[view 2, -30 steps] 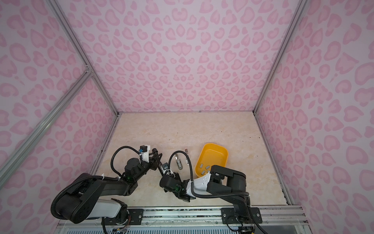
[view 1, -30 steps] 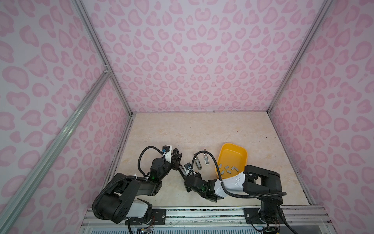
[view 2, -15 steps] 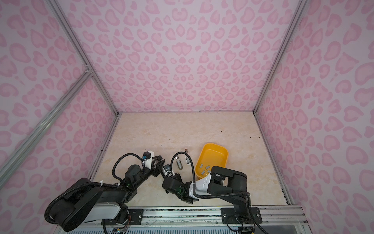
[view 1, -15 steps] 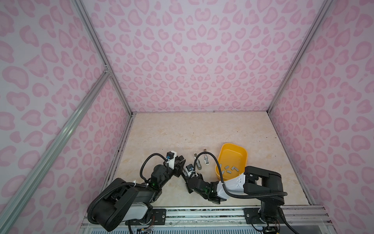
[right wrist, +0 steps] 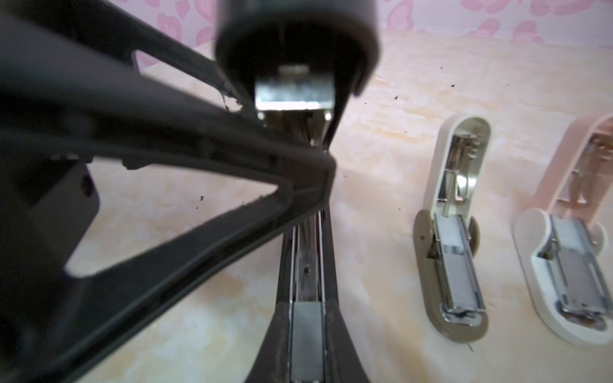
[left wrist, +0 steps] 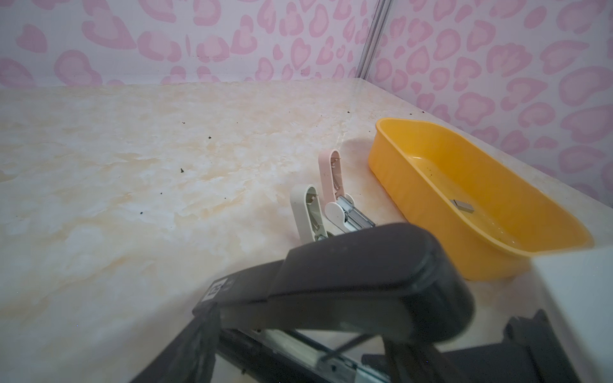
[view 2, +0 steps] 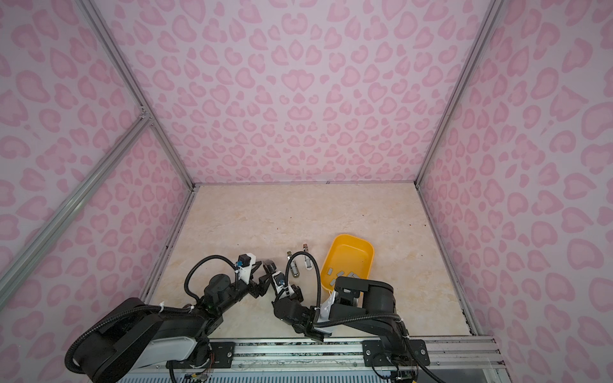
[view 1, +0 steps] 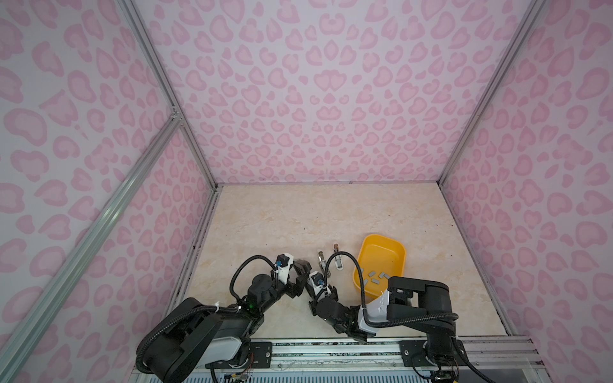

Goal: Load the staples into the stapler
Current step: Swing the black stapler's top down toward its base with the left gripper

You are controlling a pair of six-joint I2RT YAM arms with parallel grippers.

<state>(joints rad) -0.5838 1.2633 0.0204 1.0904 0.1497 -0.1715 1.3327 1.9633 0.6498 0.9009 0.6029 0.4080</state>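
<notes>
The black stapler [right wrist: 306,238] lies open between my two grippers. Its lid [left wrist: 348,275] is raised, and a grey strip of staples [right wrist: 306,335] sits in its channel. My right gripper [right wrist: 306,364] is shut on the stapler's base, one finger on each side of the channel. My left gripper [view 1: 300,275] stands open at the lid, with one framed finger [right wrist: 166,165] touching the stapler near the hinge. Several loose staples [view 1: 374,277] lie in the yellow tray [view 1: 398,255]. In both top views the arms hide most of the stapler.
Two small staplers, beige [right wrist: 454,265] and pink-and-white [right wrist: 574,258], lie opened flat between my grippers and the tray, each with a grey strip in it. The pink walls stand far behind. Bare marble floor [view 1: 298,219] stretches to the back.
My left gripper has drawn back slightly toward me, still beside my right gripper, and its jaws have spread wide. My right gripper has hardly moved and stays shut on the stapler.
</notes>
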